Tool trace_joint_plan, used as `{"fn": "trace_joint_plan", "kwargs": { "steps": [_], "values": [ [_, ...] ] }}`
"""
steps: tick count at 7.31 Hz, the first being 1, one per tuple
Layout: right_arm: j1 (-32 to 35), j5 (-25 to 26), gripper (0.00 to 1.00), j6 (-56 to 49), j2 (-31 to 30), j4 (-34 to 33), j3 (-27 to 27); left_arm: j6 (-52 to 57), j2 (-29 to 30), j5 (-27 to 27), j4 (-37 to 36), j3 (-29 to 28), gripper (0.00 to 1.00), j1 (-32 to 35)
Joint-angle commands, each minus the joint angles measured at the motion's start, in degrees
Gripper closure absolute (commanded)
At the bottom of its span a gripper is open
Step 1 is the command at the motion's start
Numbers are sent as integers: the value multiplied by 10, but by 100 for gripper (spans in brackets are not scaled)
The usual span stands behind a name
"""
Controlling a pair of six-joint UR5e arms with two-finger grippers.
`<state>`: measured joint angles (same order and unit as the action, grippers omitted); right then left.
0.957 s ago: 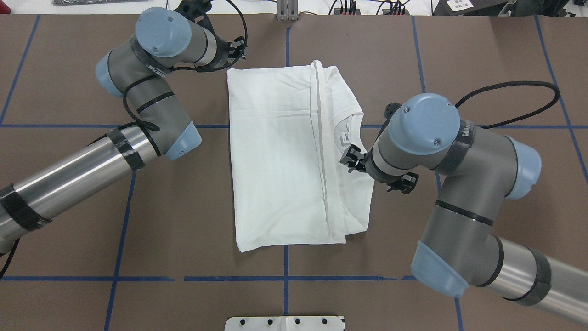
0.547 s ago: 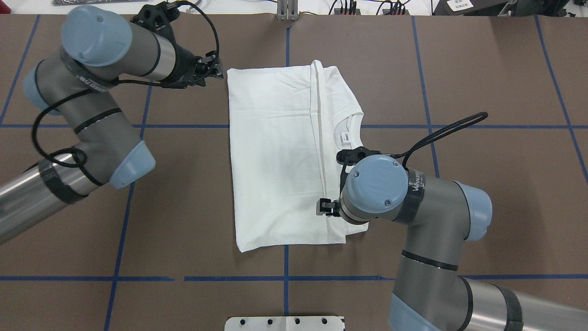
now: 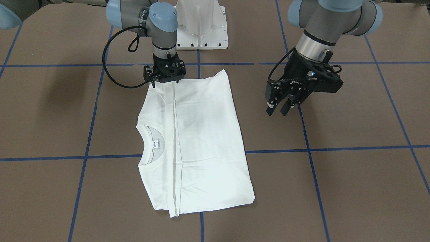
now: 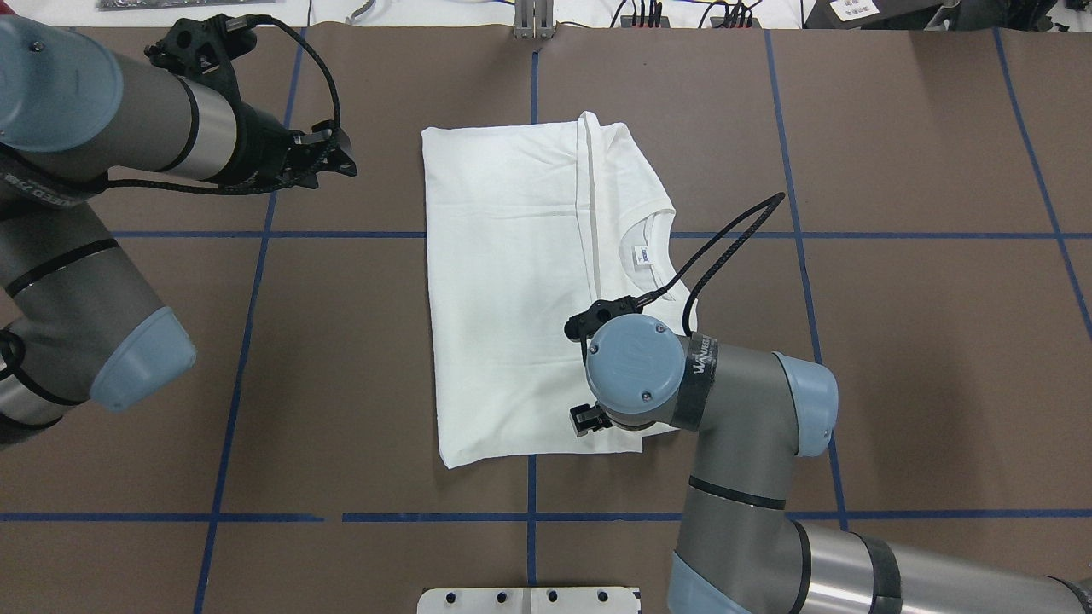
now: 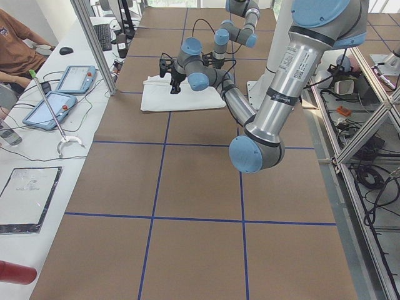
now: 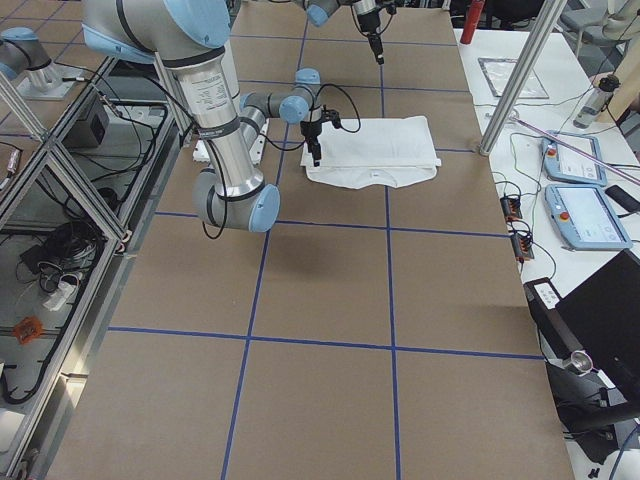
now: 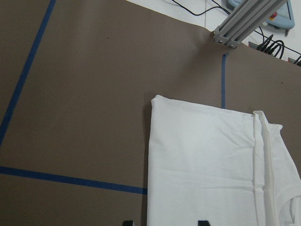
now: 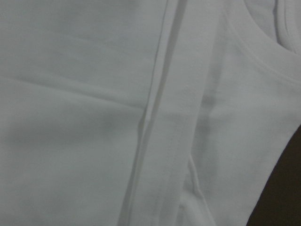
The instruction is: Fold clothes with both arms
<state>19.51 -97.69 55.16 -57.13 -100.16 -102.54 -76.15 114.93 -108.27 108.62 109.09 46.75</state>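
Left end effector [image 4: 341,159]: we saw it over bare desk [image 4: 896,341], apart from the shirt's far corner, fingers spread, holding nothing!
Shirt [image 4: 512,281]: white, folded flat mid-desk, collar toward the right arm.
Right end effector [image 3: 164,80]: down on the shirt's near hem; parted or clamped, we couldn't tell.

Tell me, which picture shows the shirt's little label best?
The front-facing view: the label sits clear and uncovered inside the collar. The overhead view shows it too. Side views make the shirt too tiny, and wrist views miss the label.
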Motion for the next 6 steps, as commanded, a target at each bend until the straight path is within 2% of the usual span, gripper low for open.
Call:
{"fn": "trace_joint_plan", "kwargs": {
  "steps": [1, 3, 5, 6],
  "values": [
    [0, 6, 0, -44, 1, -15, 16, 0, -3, 0, -2, 2, 43, 0],
    [3, 7, 0, -63, -17, -45, -2, -2, -3, -1, -2, 2, 42, -1],
    [24, 4, 0, -126, -81, -50, -61, -7, -2, -1, -2, 5, 41, -1],
    [24, 3, 0, -124, -119, -47, -79, -8, -1, -1, -2, 8, 40, -1]
  ]
}}
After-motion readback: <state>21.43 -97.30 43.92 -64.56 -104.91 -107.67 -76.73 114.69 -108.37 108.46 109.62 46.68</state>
